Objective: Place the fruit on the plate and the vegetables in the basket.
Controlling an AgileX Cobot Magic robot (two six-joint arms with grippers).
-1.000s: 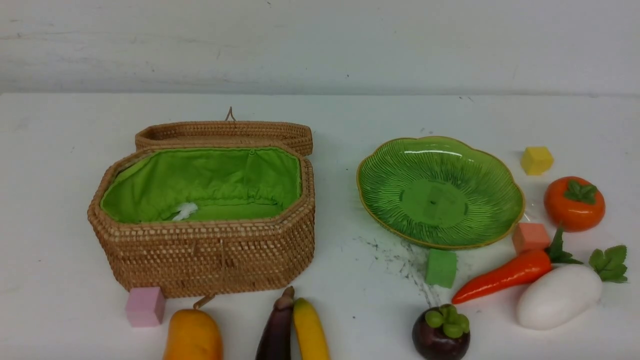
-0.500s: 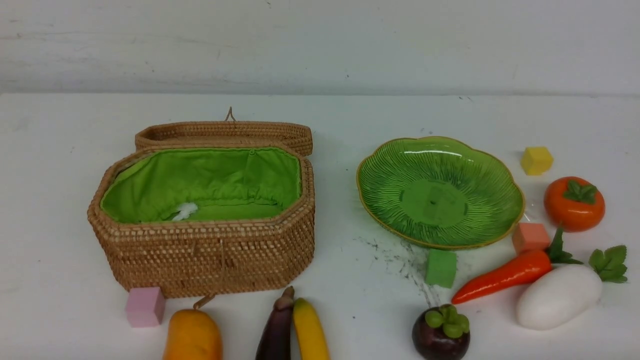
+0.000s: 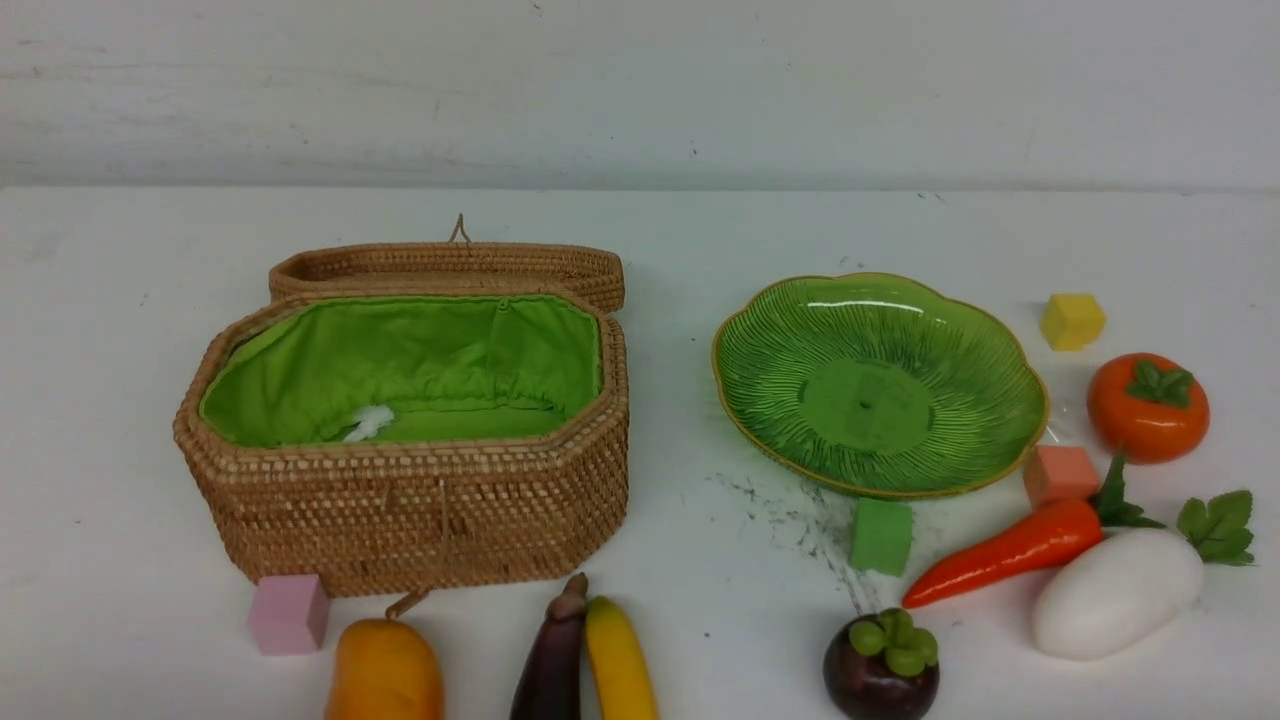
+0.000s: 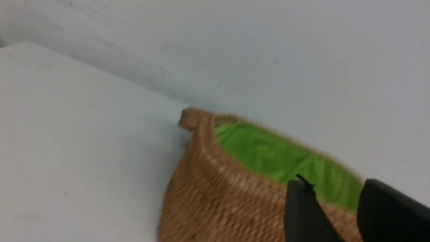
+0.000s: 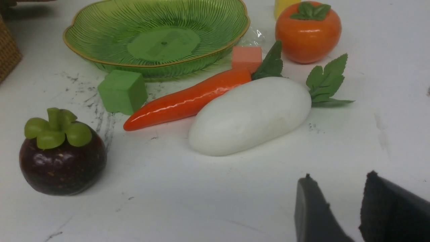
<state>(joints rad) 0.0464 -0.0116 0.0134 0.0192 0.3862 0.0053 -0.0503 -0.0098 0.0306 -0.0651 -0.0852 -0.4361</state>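
The wicker basket stands open at the left and the green plate sits bare at the right. Along the near edge lie the mango, eggplant, banana and mangosteen. To the right of the plate are the persimmon, carrot and radish. My left gripper is open and empty, raised well short of the basket wall. My right gripper is open and empty over bare table, short of the radish. Neither gripper shows in the front view.
Small cubes lie about: a pink cube by the basket's front corner, a green cube and a salmon cube at the plate's near rim, and a yellow cube behind the persimmon. The basket lid lies back behind the basket.
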